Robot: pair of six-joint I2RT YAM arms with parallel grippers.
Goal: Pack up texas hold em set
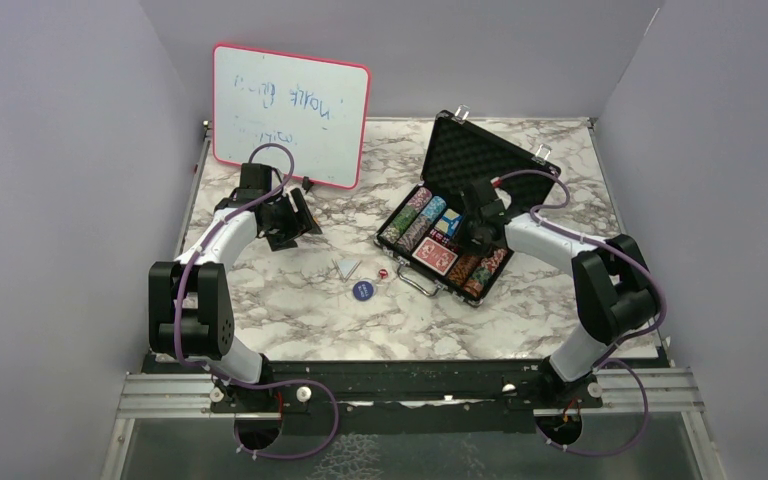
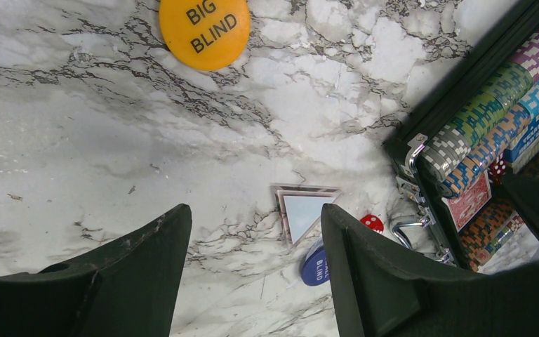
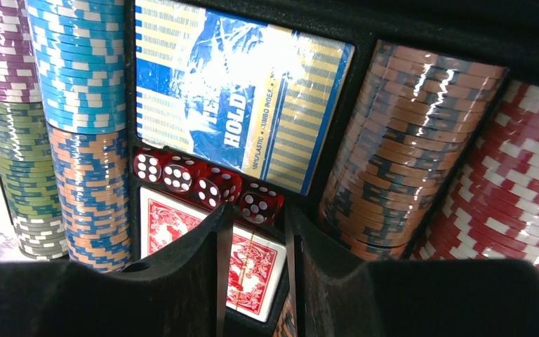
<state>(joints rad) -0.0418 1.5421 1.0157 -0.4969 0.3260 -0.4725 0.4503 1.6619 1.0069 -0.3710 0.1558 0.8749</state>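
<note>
The black case (image 1: 490, 150) lies open at the back right, its tray filled with striped chip stacks (image 3: 84, 77), a blue card box (image 3: 238, 98), red-backed cards (image 3: 175, 225) and a row of red dice (image 3: 207, 184). My right gripper (image 3: 260, 210) is down at the end of the row of dice, slightly open, with the last die between its fingers. On the marble to the left of the case lie one red die (image 2: 373, 222), the blue button (image 2: 314, 267) and the orange "BIG BLIND" button (image 2: 204, 28). My left gripper (image 2: 254, 210) hangs open above the marble, empty.
A pink-framed whiteboard (image 1: 290, 115) leans at the back left, close behind my left arm. A small triangular plate (image 2: 302, 210) lies beside the blue button. The case's metal handle (image 2: 410, 228) points toward the loose pieces. Grey walls close in three sides.
</note>
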